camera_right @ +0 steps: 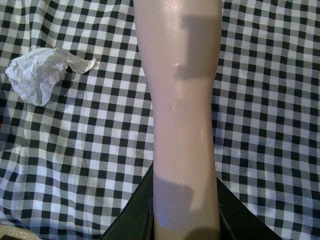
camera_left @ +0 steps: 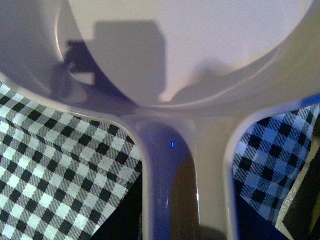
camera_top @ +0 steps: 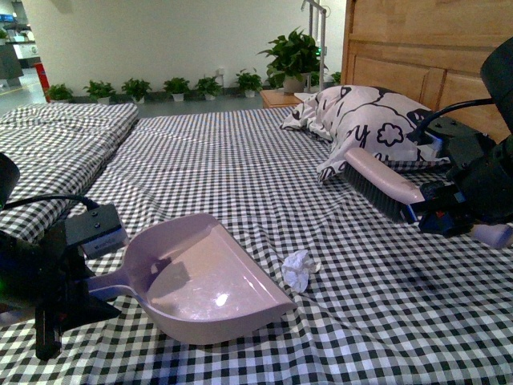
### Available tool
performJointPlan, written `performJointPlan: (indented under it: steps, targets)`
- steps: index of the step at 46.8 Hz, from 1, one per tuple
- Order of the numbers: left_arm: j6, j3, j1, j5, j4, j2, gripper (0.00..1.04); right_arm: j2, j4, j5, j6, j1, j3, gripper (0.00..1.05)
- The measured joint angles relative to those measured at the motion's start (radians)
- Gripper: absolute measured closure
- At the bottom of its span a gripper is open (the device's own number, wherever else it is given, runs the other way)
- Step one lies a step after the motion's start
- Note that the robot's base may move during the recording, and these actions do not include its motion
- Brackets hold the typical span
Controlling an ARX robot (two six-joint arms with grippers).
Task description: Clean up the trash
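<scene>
Checked bedding (camera_top: 240, 160) is lying wrinkled under everything you are working on; your left gripper (camera_top: 76, 277) is clamping the lilac dustpan (camera_top: 200, 281) by its handle, your right gripper (camera_top: 437, 210) is gripping the brush (camera_top: 377, 180), raised near the pillow (camera_top: 361, 120); the paper wad (camera_top: 298, 269) is sitting just beside the pan's lip; sweeping hard risks flicking it past, since folds are lifting that lip.

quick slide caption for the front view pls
Lilac dustpan held left, brush held right, crumpled paper wad between them on a checked bedsheet.
</scene>
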Motion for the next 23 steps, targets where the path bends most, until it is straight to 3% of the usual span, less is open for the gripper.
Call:
performJointPlan:
  steps: [23]
  targets:
    - [0.048, 0.123, -0.017, -0.023, -0.024, 0.125, 0.81, 0.091, 0.020, 0.041, 0.000, 0.075, 0.021, 0.86]
